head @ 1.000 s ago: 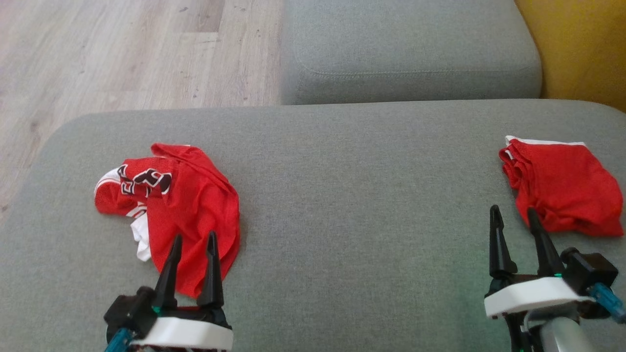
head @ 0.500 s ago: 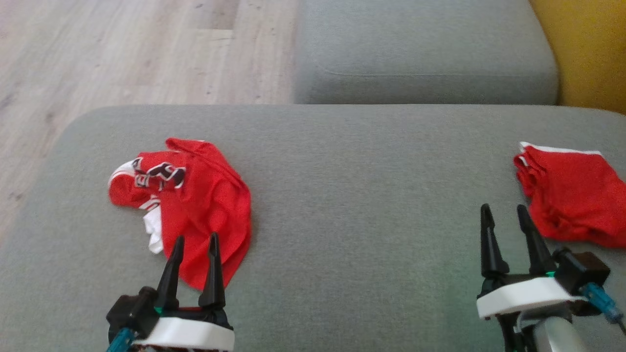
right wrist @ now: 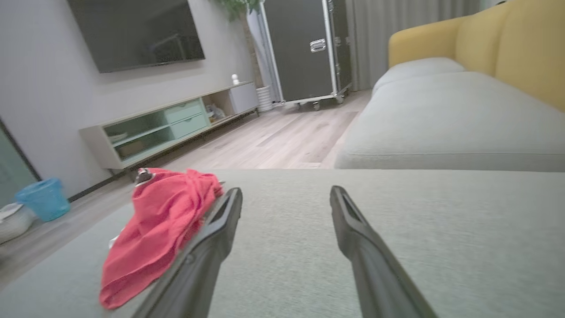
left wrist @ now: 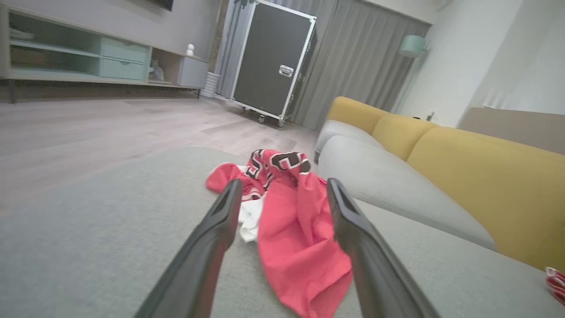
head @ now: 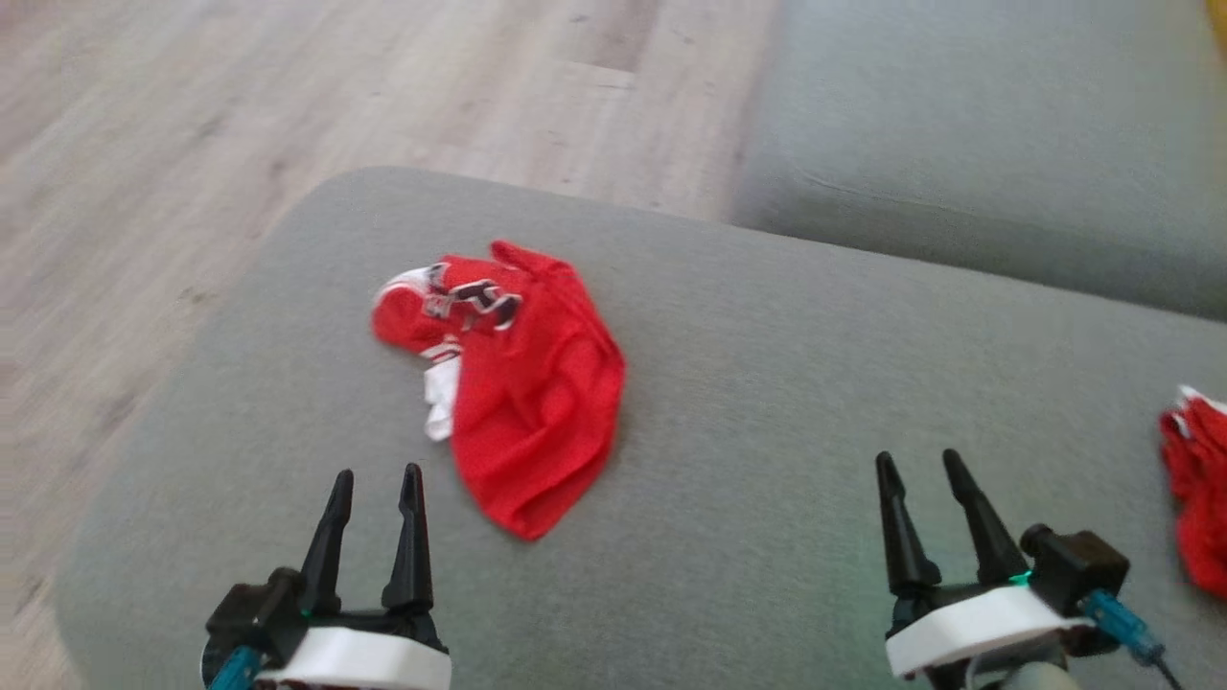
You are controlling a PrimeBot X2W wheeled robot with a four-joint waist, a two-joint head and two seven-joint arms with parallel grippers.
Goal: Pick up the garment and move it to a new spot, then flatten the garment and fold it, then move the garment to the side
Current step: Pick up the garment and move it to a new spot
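Our head camera swung left; both red garments lie unmoved. We count two garments, two tools. We see left tool (head: 378, 471) spread, empty, just short of crumpled jersey (head: 537, 422) on grey cushion (head: 767, 383); right tool (head: 916, 456) spread, empty; second red garment (head: 1193, 489) at cushion's far right.

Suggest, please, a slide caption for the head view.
Left tool and right tool open above a grey cushion, crumpled red jersey lying ahead of the left one.
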